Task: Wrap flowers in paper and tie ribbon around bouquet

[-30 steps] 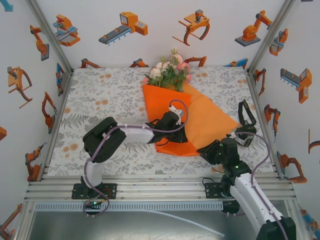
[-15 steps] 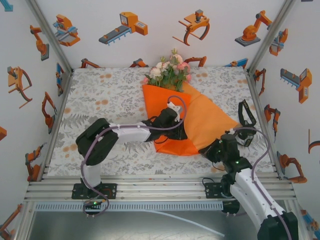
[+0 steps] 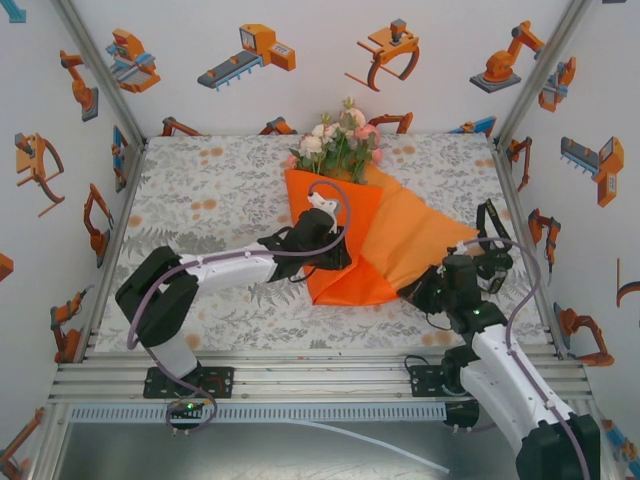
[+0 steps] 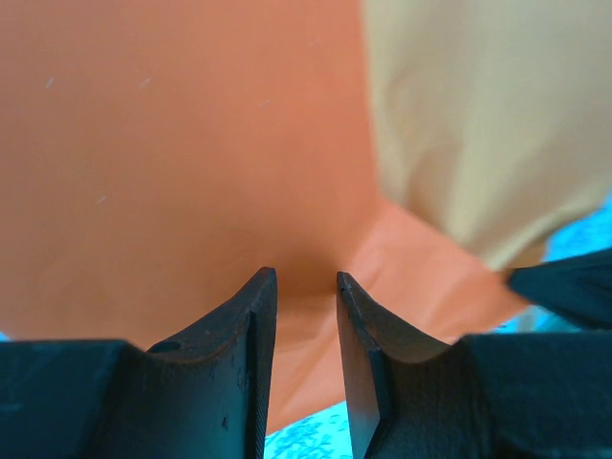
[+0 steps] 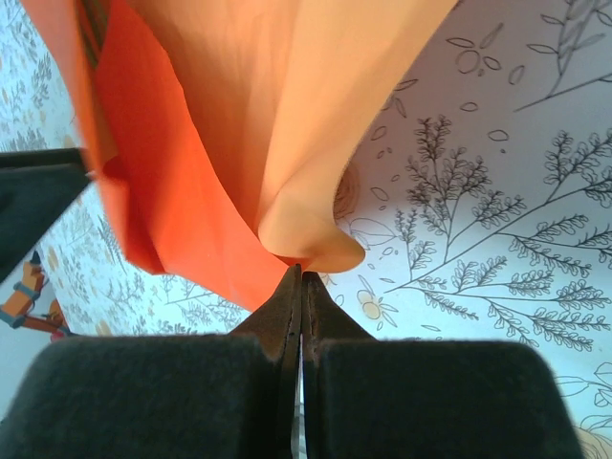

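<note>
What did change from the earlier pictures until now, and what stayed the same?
The right gripper closed on the near edge of the paper. The left gripper lifted off the paper and moved to the left, jaws apart. The flowers stayed in place.

You'll find nothing legible here: the paper is plain orange, the walls carry robot drawings without lettering, and the tablecloth a leaf print.
</note>
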Available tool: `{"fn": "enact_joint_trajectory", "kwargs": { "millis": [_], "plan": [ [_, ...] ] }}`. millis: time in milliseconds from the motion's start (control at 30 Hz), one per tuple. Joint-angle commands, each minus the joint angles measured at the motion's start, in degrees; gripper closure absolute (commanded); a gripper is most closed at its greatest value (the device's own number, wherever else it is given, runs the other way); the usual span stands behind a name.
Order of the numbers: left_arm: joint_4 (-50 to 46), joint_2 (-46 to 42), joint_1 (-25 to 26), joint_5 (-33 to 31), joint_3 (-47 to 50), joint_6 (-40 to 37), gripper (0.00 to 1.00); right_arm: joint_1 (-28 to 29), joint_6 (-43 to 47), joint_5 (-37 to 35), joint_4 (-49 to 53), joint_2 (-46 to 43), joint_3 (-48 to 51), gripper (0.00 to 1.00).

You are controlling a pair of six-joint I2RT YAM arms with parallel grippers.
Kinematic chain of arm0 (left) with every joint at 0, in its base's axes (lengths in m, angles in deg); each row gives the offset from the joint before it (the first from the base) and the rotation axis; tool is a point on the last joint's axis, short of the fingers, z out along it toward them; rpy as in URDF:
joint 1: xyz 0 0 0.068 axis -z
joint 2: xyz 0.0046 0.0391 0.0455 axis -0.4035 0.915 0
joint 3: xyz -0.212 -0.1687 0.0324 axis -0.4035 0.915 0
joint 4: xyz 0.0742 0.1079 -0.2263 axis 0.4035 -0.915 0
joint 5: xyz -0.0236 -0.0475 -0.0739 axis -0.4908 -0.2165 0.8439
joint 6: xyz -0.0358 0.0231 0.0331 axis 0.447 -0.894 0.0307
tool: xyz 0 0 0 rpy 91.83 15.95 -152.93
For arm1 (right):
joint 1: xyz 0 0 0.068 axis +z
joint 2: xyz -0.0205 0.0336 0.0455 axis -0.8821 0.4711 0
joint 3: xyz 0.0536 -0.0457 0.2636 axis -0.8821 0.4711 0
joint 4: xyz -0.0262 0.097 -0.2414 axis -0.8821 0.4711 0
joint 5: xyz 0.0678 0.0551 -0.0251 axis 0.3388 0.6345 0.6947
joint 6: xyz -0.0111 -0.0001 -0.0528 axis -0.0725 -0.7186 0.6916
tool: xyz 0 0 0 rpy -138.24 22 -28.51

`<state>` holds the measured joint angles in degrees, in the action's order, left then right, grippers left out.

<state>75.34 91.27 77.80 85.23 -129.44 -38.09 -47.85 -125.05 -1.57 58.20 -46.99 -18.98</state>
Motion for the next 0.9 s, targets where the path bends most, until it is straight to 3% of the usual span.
{"fn": "enact_joint_trajectory", "kwargs": {
  "millis": [0, 300, 500, 567, 633, 800, 867],
  "plan": [
    [0.1, 2.1, -0.2, 0.3, 0.7, -0.5, 0.66, 0.7, 5.2, 1.4, 2.3, 1.6, -4.1, 1.00],
    [4.3, 7.0, -0.2, 4.0, 0.4, 2.1, 0.67, 6.6, 14.9, 3.6, 3.1, 11.0, -15.7, 0.96],
    [4.3, 7.0, -0.2, 3.6, 0.6, 2.1, 0.67, 17.3, 15.9, 4.2, -5.5, 24.0, -21.1, 0.77],
    [4.3, 6.9, -0.3, 3.5, 0.7, 2.1, 0.67, 18.5, 14.6, 2.9, -6.7, 27.0, -21.4, 0.64],
    [4.4, 7.0, -0.3, 3.7, 0.7, 2.1, 0.67, 18.5, 13.6, -1.6, -4.8, 26.9, -20.9, 0.49],
    [4.9, 7.4, -0.3, 4.1, 0.6, 2.1, 0.67, 18.3, 12.6, -12.6, -0.6, 21.0, -16.3, 0.33],
    [5.1, 7.6, -0.3, 4.4, 0.4, 2.2, 0.67, 17.8, 12.1, -13.6, -1.1, 19.8, -13.9, 0.32]
  ]
}}
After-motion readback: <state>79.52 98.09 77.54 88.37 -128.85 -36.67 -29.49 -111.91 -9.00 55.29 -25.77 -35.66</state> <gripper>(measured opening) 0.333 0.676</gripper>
